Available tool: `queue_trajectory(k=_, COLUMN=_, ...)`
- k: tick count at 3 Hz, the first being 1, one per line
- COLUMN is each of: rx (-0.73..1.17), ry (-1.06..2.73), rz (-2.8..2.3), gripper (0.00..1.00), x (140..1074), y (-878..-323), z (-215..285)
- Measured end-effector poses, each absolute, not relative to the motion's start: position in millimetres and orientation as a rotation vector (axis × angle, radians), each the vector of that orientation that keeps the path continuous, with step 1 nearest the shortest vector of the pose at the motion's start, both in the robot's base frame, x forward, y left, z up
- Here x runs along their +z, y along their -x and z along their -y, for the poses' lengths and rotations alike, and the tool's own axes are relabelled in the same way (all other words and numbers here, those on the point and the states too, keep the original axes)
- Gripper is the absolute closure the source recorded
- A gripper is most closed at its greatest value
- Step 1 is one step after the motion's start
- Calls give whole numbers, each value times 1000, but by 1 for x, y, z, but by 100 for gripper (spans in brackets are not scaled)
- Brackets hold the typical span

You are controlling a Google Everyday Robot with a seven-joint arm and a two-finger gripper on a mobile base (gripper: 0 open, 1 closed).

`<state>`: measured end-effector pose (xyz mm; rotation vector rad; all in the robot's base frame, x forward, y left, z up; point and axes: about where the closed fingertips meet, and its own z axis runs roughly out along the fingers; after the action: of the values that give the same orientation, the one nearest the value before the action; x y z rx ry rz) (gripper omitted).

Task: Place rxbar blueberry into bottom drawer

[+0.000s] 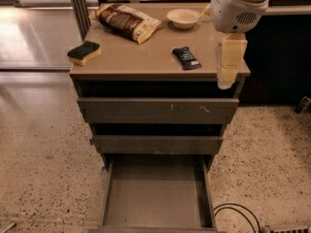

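Dark navy rxbar blueberry (186,58) lies flat on the worktop (141,57). The tool (225,79) hangs at its right edge, grip open. The bottom drawer (155,198) is open.

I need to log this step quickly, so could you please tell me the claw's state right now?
The claw: open; it hangs at the right front edge of the cabinet top, beside the rxbar blueberry lying there.

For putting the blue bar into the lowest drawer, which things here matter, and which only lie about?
Job: dark navy-blue wrapped bar on the cabinet top; open grey bottom drawer; cream claw over the top's right edge.
Lying about: green-and-yellow sponge; brown-and-white snack bag; white bowl.
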<state>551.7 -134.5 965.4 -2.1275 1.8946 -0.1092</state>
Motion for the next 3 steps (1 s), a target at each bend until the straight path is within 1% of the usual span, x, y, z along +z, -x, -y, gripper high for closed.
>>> queue_trajectory(k=2, rx=-133, ry=2082, rz=-1934, gripper=0, x=961, y=-559, z=134)
queue_trajectory(k=3, rx=-184, ry=1988, rz=-2028, gripper=0, x=944, y=-585, z=125)
